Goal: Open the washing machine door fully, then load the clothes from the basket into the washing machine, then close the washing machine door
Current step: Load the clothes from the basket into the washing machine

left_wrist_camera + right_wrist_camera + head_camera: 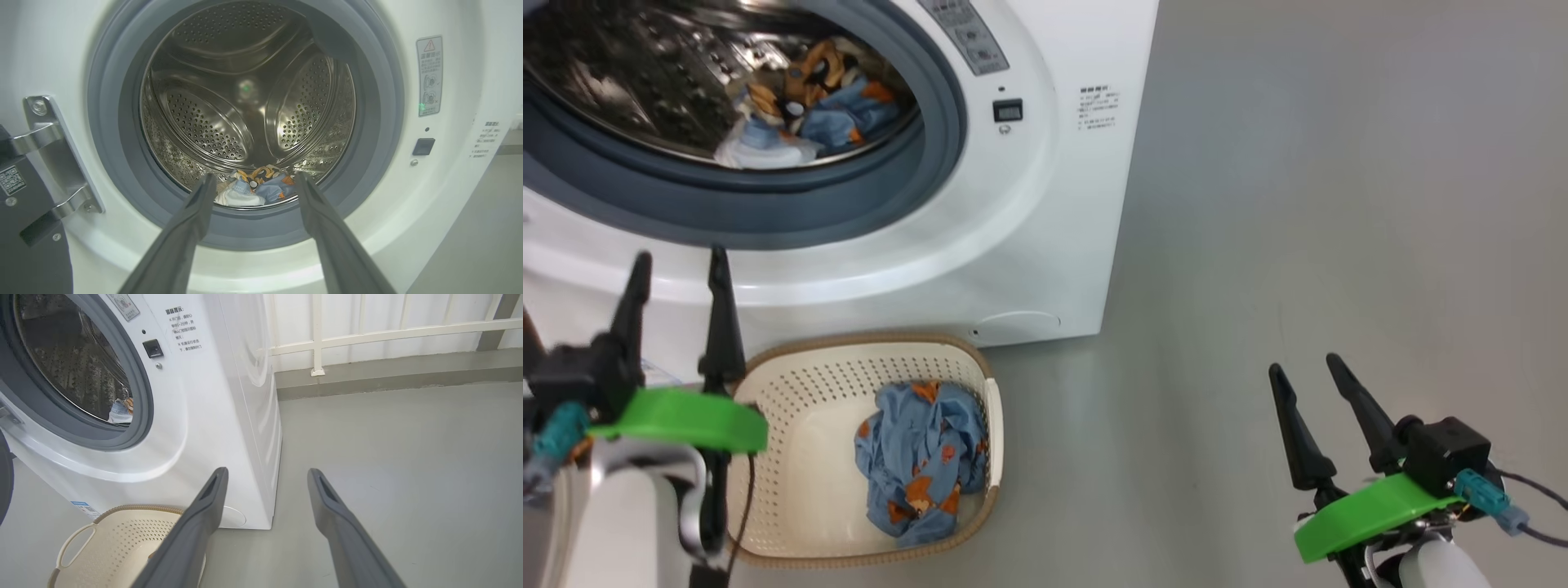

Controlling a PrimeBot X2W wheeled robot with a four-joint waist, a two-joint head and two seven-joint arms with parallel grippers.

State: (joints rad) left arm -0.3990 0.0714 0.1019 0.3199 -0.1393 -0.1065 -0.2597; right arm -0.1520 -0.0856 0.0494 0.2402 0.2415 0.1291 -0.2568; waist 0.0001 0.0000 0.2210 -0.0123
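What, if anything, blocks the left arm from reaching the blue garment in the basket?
Probably nothing, so likely yes: the left gripper stands open and empty near the rim of the basket, and the blue garment lies uncovered inside, with nothing over it.

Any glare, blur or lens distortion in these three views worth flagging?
Head view: the left gripper looks soft, close to the lens, and the drum is streaked with reflections. Left wrist view: bright highlights on the steel, the near fingers soft. Right wrist view: even light, but the white railing looks bowed by the wide lens.
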